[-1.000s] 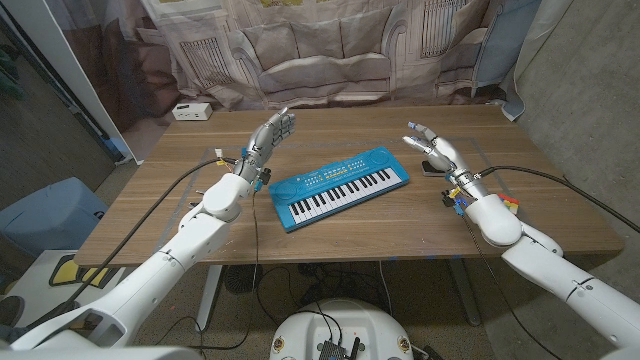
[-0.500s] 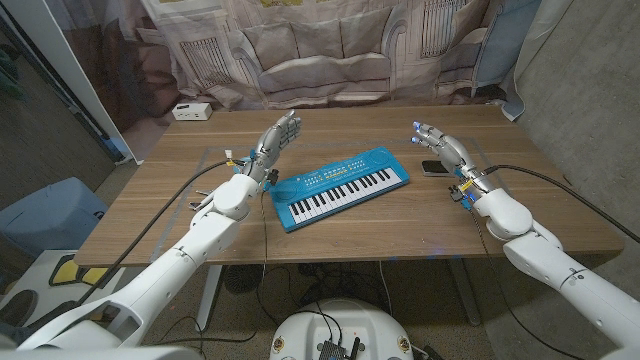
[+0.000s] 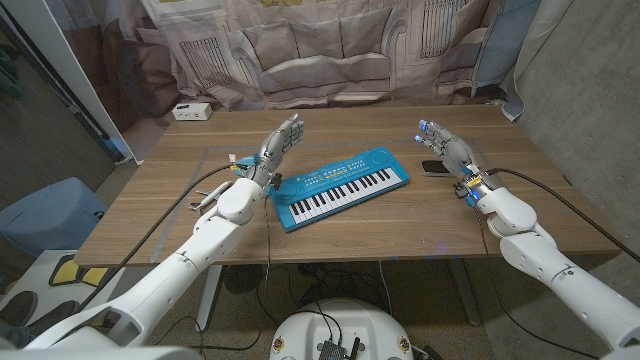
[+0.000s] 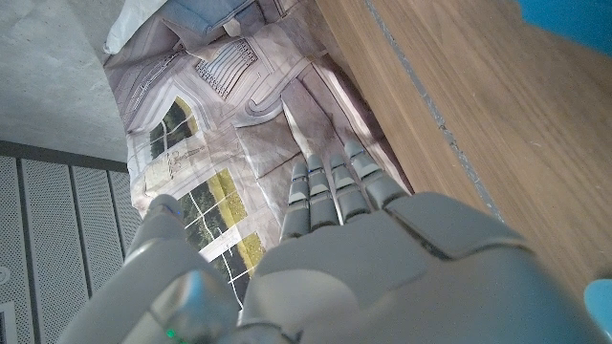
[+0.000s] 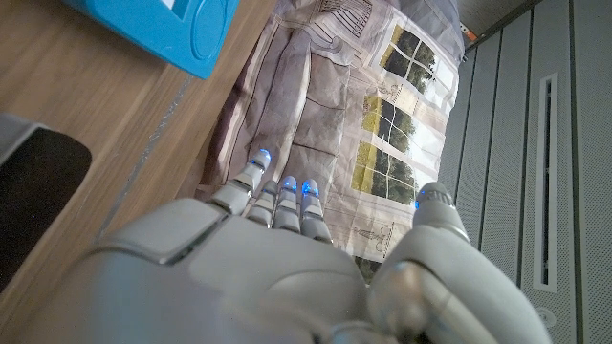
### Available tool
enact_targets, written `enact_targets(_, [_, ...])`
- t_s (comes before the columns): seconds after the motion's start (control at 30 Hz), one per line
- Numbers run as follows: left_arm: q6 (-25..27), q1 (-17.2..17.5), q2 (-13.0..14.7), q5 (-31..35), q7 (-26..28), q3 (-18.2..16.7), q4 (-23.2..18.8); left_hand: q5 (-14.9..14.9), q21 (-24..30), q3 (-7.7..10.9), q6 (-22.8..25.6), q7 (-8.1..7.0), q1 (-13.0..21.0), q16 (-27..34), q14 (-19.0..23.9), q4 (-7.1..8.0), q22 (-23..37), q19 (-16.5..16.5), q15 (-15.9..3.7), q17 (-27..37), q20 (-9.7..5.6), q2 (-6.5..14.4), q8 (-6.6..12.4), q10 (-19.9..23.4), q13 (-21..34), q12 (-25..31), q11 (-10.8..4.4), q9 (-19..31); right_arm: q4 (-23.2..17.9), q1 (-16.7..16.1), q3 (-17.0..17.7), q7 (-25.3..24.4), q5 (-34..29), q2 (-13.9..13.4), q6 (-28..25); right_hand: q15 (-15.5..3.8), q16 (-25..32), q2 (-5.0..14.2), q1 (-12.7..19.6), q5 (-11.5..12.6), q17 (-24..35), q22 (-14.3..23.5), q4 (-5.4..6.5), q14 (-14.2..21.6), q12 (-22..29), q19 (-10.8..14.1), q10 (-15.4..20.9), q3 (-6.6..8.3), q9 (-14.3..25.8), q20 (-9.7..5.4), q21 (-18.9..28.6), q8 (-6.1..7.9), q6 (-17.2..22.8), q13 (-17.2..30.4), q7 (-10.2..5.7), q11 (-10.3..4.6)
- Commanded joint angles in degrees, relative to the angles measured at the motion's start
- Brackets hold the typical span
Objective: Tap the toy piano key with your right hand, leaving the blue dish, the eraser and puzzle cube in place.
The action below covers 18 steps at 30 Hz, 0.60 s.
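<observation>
Toy piano (image 3: pixel 338 186) sits mid-table, angled. My right hand (image 3: pixel 449 152) hovers well right of it, fingers spread, holding nothing, above a dark flat object (image 3: pixel 434 167). My left hand (image 3: pixel 277 140) is raised just left of the piano, fingers apart, empty.

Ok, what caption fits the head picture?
Both open hands, left and right, raised beside the blue toy piano.
</observation>
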Motion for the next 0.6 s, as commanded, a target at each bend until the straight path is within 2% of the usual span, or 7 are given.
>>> enact_targets(0.03, [-1.05, 4.50, 4.38, -1.35, -0.63, -3.01, -4.55, 0.14, -0.06, -0.29, 0.20, 0.27, 0.27, 0.26, 0.17, 0.01, 0.25, -0.16, 0.09, 0.22, -0.04, 0.14, 0.15, 0.13, 0.14, -0.02, -0.03, 0.32, 0.48, 1.18, -0.13, 6.81, 7.64, 2.66, -4.08, 0.24, -0.26, -0.60, -0.52, 0.12, 0.27, 0.11, 0.16, -0.70, -0.27, -0.48, -0.46, -0.52, 0.06, -0.42, -0.42, -0.36, -0.59, 0.11, 0.05, 0.10])
enact_targets(0.3, [-3.12, 4.82, 4.84, -4.24, -4.84, -3.45, -2.98, 0.15, -0.11, -0.27, 0.41, 0.17, 0.30, 0.25, 0.12, 0.05, 0.26, -0.38, 0.20, 0.22, -0.07, 0.26, 0.23, 0.25, 0.14, 0.03, 0.00, 0.32, 2.65, 2.40, -0.02, 9.95, 9.80, 4.96, -4.33, 0.19, -0.27, -1.19, -1.13, 0.18, 0.32, 0.10, 0.32, -0.51, -0.35, -0.02, -0.46, -1.01, 0.05, -0.41, -0.41, -0.49, -0.65, 0.12, 0.03, 0.14])
enact_targets(0.47, [-4.43, 4.72, 4.29, -4.41, -5.52, -3.35, -1.75, 0.15, -0.13, -0.25, 0.34, 0.21, 0.32, 0.23, 0.06, 0.07, 0.26, -0.49, 0.19, 0.22, -0.06, 0.33, 0.19, 0.20, 0.14, 0.01, 0.13, 0.32, 4.80, 3.08, -0.12, 11.60, 10.77, 6.10, -5.25, 0.12, -0.22, -1.57, -1.50, 0.23, 0.34, 0.10, 0.40, -0.22, -0.25, 0.43, -0.05, -1.32, 0.04, -0.27, -0.35, -0.42, -0.28, 0.13, 0.16, 0.23])
enact_targets(0.6, [-3.77, 5.03, 4.04, -4.77, -5.13, -3.29, -1.84, 0.15, -0.18, -0.24, 0.14, 0.20, 0.33, 0.22, -0.01, 0.08, 0.26, -0.69, 0.22, 0.23, -0.12, 0.39, 0.11, -0.06, 0.14, -0.09, 0.10, 0.32, 5.11, 3.22, 0.01, 11.62, 10.29, 6.11, -5.51, 1.04, -0.15, -2.13, -1.90, 0.33, 0.33, 0.09, 0.44, 0.33, -0.29, 0.91, 0.15, -1.73, 0.03, 0.01, -0.37, -0.42, 0.02, 0.12, 0.90, 0.71])
